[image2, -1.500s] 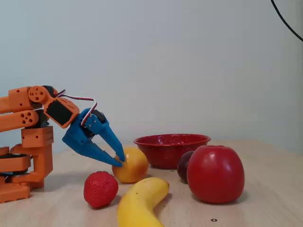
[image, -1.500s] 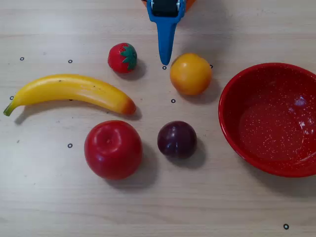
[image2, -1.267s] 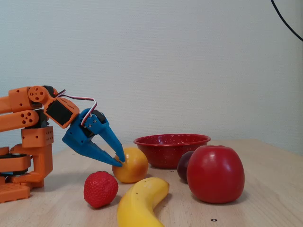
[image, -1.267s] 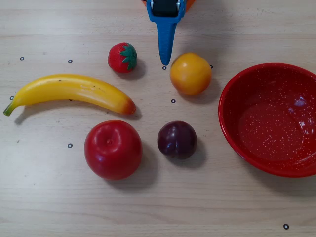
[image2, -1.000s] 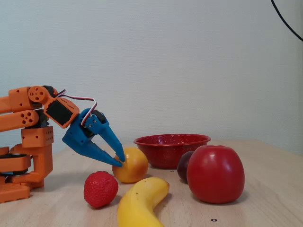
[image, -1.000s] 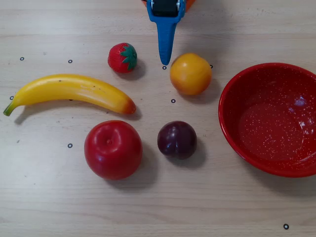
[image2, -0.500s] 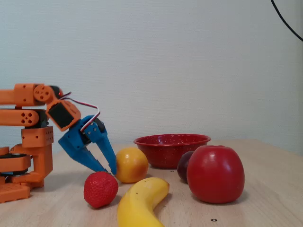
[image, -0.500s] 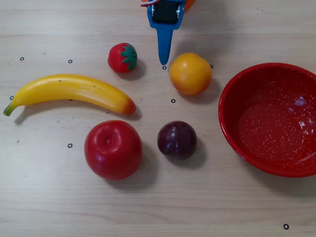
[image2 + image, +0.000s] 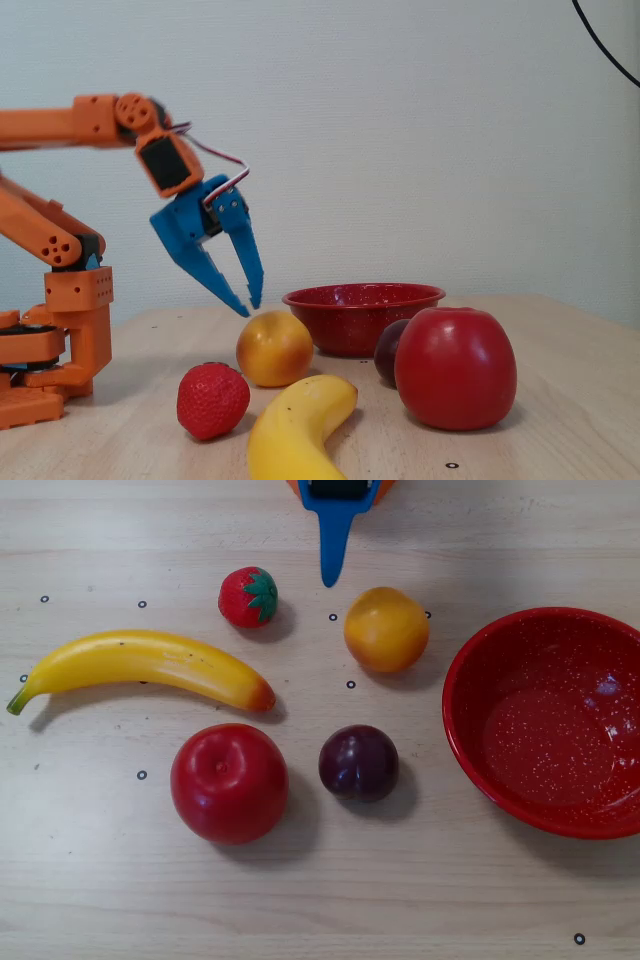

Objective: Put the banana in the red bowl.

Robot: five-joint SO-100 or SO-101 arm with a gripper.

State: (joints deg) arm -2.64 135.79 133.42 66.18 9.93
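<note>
In the overhead view the banana (image 9: 145,664) lies at the left of the bench (image 9: 320,900), well apart from the red bowl (image 9: 480,760), whose right rim is cut off. Between them sit a strawberry (image 9: 248,597), apple (image 9: 229,782), plum (image 9: 359,763) and orange fruit (image 9: 386,629). The gripper (image 9: 249,304) hangs above them, empty, tips slightly parted.

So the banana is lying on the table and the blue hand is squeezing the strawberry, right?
Not quite. The banana does lie on the table, but the hand holds nothing: the fixed view shows it raised in the air, slightly open and empty, well above the strawberry.
</note>
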